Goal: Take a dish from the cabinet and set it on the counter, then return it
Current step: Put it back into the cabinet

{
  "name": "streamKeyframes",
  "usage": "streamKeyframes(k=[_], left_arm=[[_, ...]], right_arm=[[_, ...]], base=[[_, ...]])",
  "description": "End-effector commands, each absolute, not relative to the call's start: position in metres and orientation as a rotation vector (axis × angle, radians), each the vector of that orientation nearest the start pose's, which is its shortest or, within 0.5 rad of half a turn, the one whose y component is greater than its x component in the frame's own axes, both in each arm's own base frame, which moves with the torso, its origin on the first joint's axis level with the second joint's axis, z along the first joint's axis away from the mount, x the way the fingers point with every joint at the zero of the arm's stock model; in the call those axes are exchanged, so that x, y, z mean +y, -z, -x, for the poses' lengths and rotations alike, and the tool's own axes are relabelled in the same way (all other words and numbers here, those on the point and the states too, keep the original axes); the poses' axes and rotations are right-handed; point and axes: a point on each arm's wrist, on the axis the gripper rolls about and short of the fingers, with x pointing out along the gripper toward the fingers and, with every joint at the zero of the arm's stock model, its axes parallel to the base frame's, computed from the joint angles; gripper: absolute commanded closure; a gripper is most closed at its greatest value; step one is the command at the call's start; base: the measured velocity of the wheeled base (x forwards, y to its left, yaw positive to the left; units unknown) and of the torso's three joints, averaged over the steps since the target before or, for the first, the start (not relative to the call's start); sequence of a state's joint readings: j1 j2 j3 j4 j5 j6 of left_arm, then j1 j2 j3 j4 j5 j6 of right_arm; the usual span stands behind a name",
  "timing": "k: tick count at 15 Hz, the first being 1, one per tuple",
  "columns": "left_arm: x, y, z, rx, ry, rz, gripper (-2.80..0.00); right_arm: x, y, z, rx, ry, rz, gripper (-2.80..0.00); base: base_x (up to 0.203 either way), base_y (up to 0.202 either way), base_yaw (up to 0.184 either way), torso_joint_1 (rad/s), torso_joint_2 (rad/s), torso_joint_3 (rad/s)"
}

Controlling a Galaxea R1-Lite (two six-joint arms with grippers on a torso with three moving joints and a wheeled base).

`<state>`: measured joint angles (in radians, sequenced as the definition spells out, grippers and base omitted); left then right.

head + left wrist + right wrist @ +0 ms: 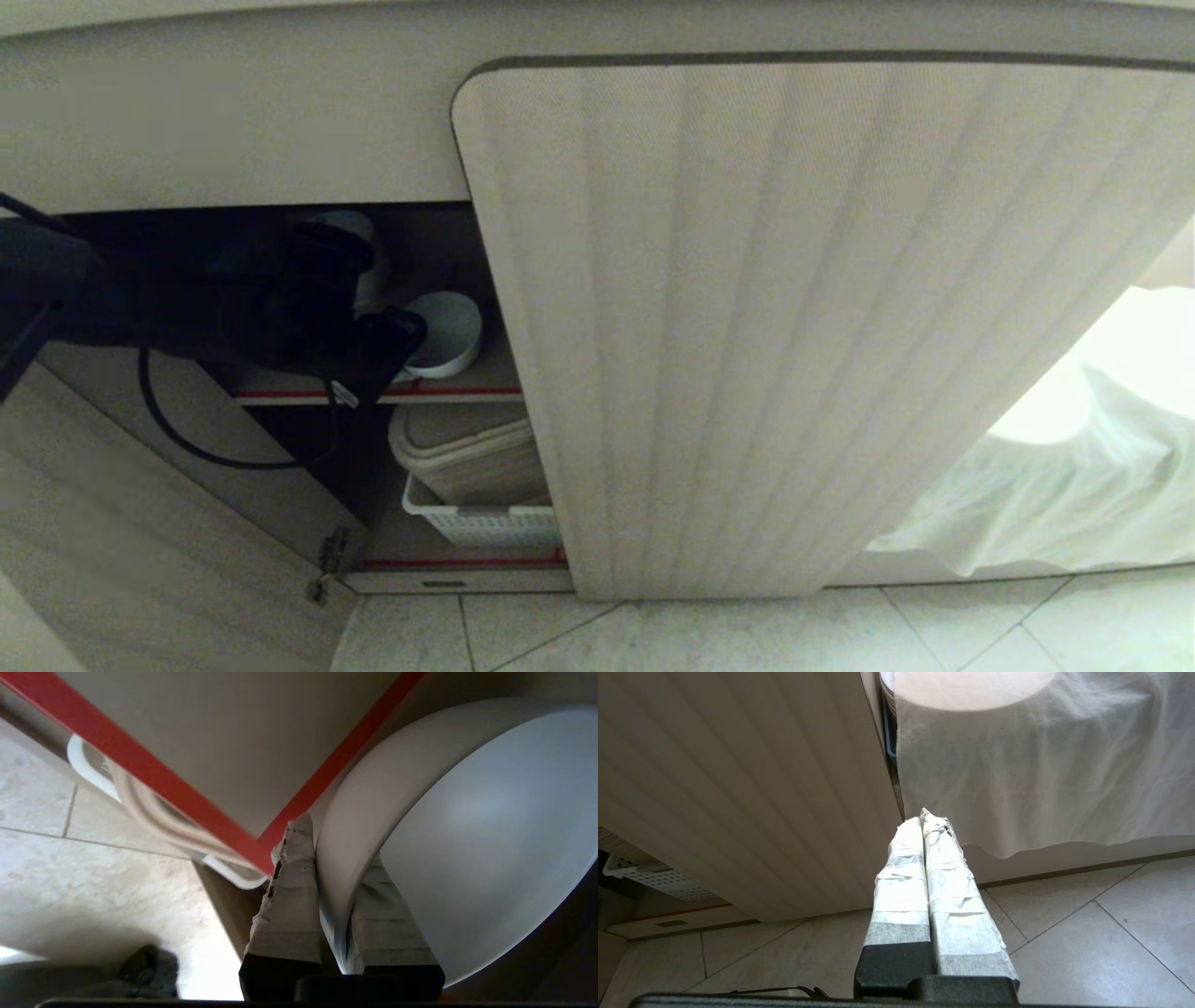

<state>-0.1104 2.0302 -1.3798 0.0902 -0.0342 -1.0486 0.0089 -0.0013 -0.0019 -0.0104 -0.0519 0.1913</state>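
Observation:
The dish (455, 327), a small white bowl, is at the front of the cabinet's upper red-edged shelf (467, 393), tipped with its opening towards me. My left gripper (409, 343) reaches into the dark opening and is shut on the dish's rim. In the left wrist view one taped finger (289, 896) lies on the outer wall of the dish (467, 835) and the other sits inside it. The cabinet's ribbed right door (794, 327) is closed. My right gripper (924, 819) hangs low over the floor tiles, shut and empty. The counter's top is out of view.
The cabinet's left door (121, 523) stands swung open beside my left arm. On the lower shelf a beige lidded bin (467, 453) sits in a white basket (485, 525). A white cloth (1074, 485) hangs right of the ribbed door. Pale floor tiles (747, 635) lie below.

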Motion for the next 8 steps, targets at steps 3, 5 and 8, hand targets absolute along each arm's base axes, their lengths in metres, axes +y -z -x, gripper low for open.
streamKeyframes(k=[3,5,8], left_arm=[[-0.0436,-0.15,-0.3931,0.741,-0.279,0.982,0.0],[-0.0438,-0.1496,-0.3951,0.727,-0.273,0.984,0.0],[-0.0439,-0.1496,-0.3958,0.722,-0.27,0.985,0.0]], right_arm=[[-0.0014,-0.077,0.0229,-0.016,0.042,-0.192,0.0],[-0.0014,-0.077,0.0229,-0.016,0.042,-0.192,0.0],[-0.0014,-0.0771,0.023,-0.017,0.042,-0.192,0.0]], base=[[0.0,0.0,0.0,0.0,0.0,0.0],[0.0,0.0,0.0,0.0,0.0,0.0],[0.0,0.0,0.0,0.0,0.0,0.0]])
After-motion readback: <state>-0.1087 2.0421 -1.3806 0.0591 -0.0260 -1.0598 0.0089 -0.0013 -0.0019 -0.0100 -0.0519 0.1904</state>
